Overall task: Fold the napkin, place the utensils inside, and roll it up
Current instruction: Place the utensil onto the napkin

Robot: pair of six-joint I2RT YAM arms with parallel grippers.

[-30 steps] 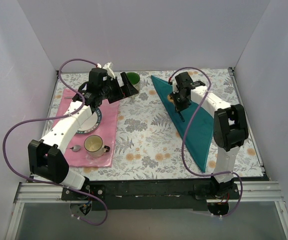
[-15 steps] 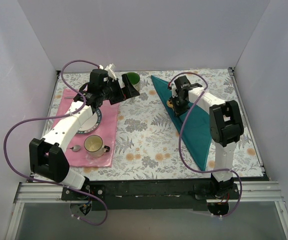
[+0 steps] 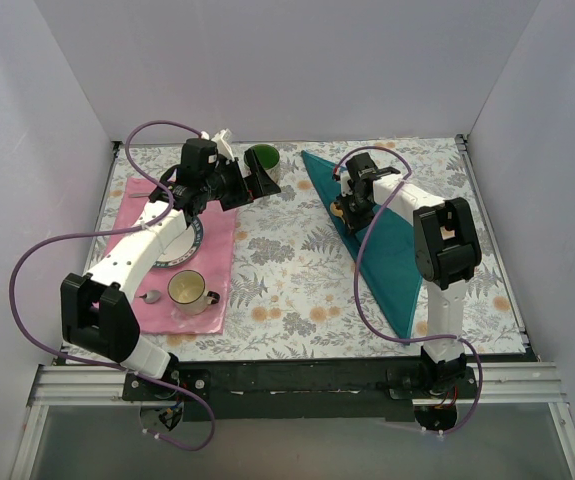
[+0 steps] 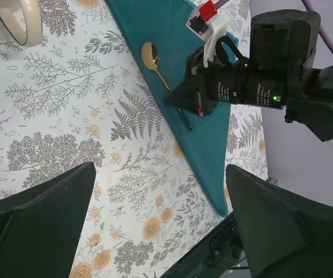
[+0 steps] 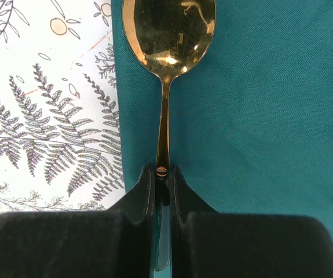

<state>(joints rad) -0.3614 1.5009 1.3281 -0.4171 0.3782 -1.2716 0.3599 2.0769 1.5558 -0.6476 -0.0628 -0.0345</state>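
The teal napkin (image 3: 392, 250) lies folded into a long triangle on the right of the table. It also shows in the left wrist view (image 4: 172, 35) and the right wrist view (image 5: 259, 116). A spoon (image 5: 169, 35) with a gold bowl and dark handle lies on the napkin near its left edge, and shows in the top view (image 3: 338, 210) and the left wrist view (image 4: 150, 55). My right gripper (image 5: 163, 171) is shut on the spoon's handle, low over the napkin (image 3: 352, 208). My left gripper (image 3: 257, 180) is open and empty, held above the table at the back left (image 4: 160, 191).
A pink placemat (image 3: 217, 240) on the left holds a plate (image 3: 195, 245), a cream mug (image 3: 189, 290) and a small spoon (image 3: 152, 297). A mug with a green inside (image 3: 263, 155) stands at the back. White walls close in the table on three sides.
My right gripper has come down a little toward the napkin with the spoon, and its elbow has swung inward. The left arm has barely moved.
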